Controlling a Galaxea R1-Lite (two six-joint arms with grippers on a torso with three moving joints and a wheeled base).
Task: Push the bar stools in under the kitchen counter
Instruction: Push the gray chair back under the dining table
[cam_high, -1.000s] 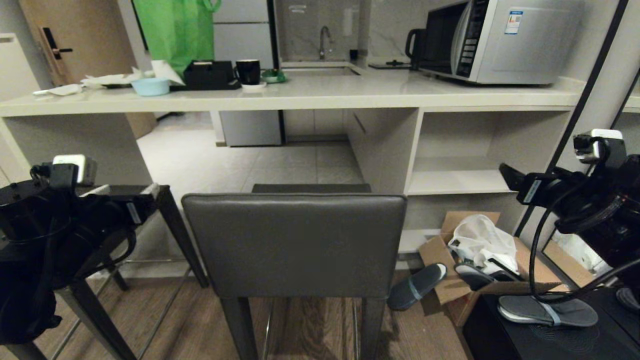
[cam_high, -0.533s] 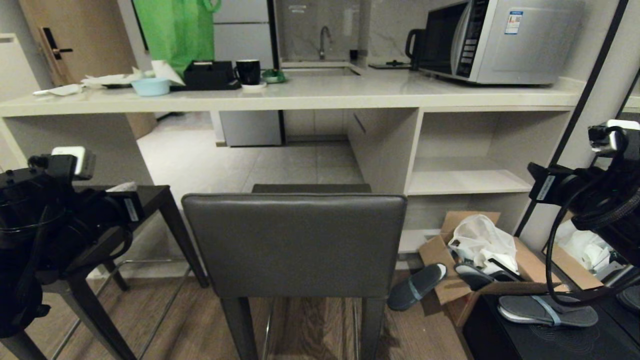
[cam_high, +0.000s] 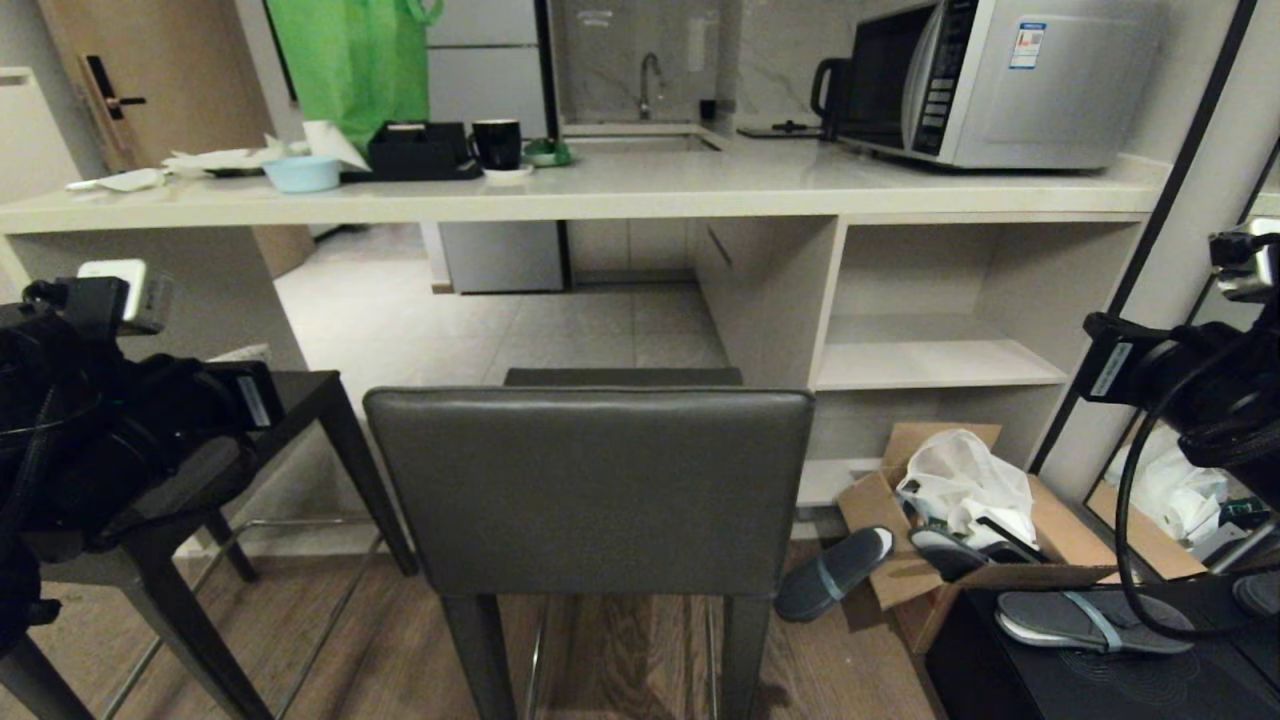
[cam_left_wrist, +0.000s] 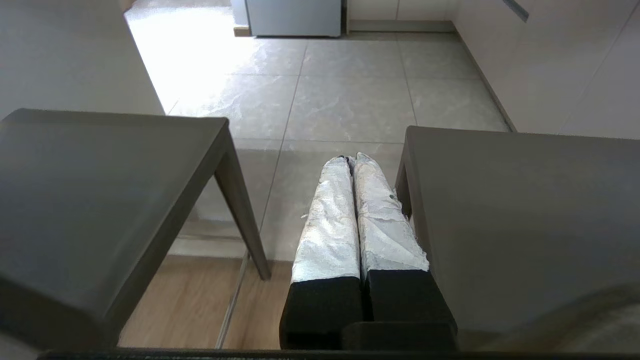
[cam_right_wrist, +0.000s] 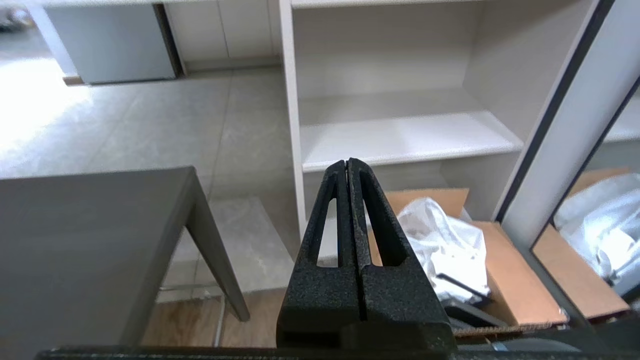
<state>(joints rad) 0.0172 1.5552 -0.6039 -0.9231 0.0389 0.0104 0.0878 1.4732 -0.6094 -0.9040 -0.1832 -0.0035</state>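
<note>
Stools first: the centre stool (cam_high: 590, 490) stands at six o'clock, its backrest facing you, short of the kitchen surface (cam_high: 600, 195) at twelve; a second stool (cam_high: 250, 430) sits at nine. Both pincers, left (cam_left_wrist: 350, 159) and right (cam_right_wrist: 346, 162), are pressed fully closed, holding nothing. Push low and square on the backrest. The left wrist view shows the gap between the two seats.

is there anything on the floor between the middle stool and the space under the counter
Nothing visible does. Beyond the middle stool, the tiled floor under the kitchen counter looks bare. The slipper and cardboard box lie off to its right.
</note>
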